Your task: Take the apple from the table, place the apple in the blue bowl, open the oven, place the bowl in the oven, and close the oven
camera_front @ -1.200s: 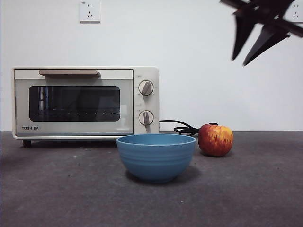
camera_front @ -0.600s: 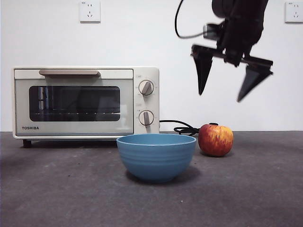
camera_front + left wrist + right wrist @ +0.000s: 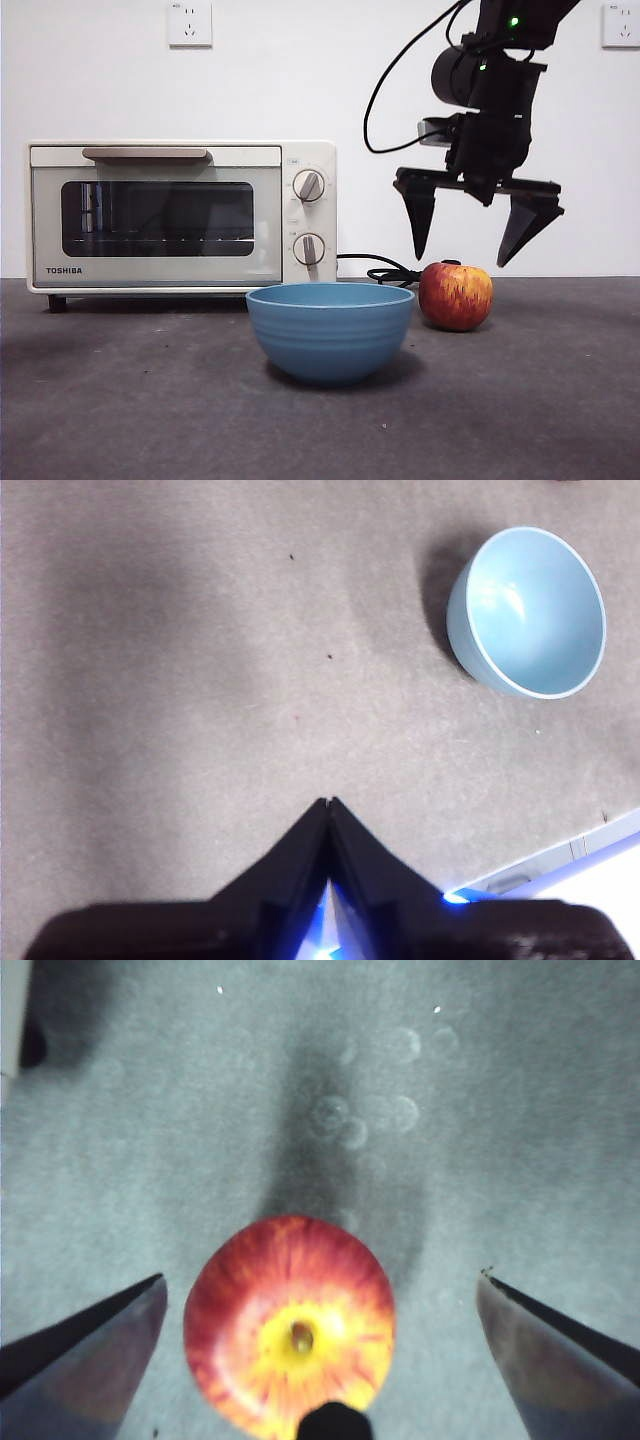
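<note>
I see the apple [image 3: 455,295] sitting on the worktop [image 3: 520,400], stem dimple up, red with yellow streaks. It rests just beside the blue bowl [image 3: 330,333], on the side away from the oven and a little farther back. Nothing touches it.

My right gripper [image 3: 478,232] hangs directly above the apple, jaws spread wide, tips pointing down and stopping just short of the apple's top in the front view. In the right wrist view the apple [image 3: 290,1323] lies between the two jaws of the right gripper [image 3: 320,1305], clear gaps on both sides, slightly nearer one jaw than the other. Its shadow falls on the worktop [image 3: 520,1110] beyond it.

The bowl stands upright, in front of the oven's knob end. From the left wrist view the bowl [image 3: 527,612] is empty.

The oven [image 3: 180,217] stands at the back of the worktop, door shut, bar handle along the top of the door, two knobs on its panel. A black cable [image 3: 385,270] lies coiled behind the bowl, between oven and apple.

My left gripper [image 3: 328,805] waits high over bare worktop [image 3: 180,680], well apart from the bowl, jaws pressed together.
</note>
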Controlling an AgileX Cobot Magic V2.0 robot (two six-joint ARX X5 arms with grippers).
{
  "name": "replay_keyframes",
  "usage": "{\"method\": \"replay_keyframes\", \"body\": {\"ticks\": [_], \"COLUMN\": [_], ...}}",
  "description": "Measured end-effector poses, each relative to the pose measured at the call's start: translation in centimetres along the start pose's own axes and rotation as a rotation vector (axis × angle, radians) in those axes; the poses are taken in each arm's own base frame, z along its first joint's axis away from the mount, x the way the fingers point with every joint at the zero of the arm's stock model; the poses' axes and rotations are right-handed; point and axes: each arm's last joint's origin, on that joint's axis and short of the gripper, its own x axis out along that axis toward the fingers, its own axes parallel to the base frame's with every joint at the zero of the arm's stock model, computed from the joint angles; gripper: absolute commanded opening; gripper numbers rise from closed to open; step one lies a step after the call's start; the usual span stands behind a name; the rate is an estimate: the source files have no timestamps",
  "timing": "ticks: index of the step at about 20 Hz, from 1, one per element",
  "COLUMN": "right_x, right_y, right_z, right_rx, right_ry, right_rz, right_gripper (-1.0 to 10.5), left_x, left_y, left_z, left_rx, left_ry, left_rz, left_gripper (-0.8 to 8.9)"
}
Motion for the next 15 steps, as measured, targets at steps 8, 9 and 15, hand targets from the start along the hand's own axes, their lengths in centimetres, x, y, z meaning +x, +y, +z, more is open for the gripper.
{"method": "replay_keyframes", "body": {"ticks": [8, 9, 15], "right_x": [4.0, 4.4, 4.6], "right_y": [0.5, 0.7, 1.8], "right_z": [-0.7, -0.8, -1.1], "right_rx": [-0.012, -0.016, -0.039], "right_ry": [0.087, 0.096, 0.11], "right_rz": [-0.003, 0.001, 0.014], "right_gripper": [6.0, 5.9, -0.1], "left_x": [0.0, 0.0, 0.0], "left_y": [0.0, 0.0, 0.0], "left_z": [0.0, 0.0, 0.1], "left_rx": [0.002, 0.002, 0.005], "left_ry": [0.0, 0.0, -0.007], "left_rz": [-0.001, -0.001, -0.002], "left_gripper": [-0.04, -0.04, -0.04]}}
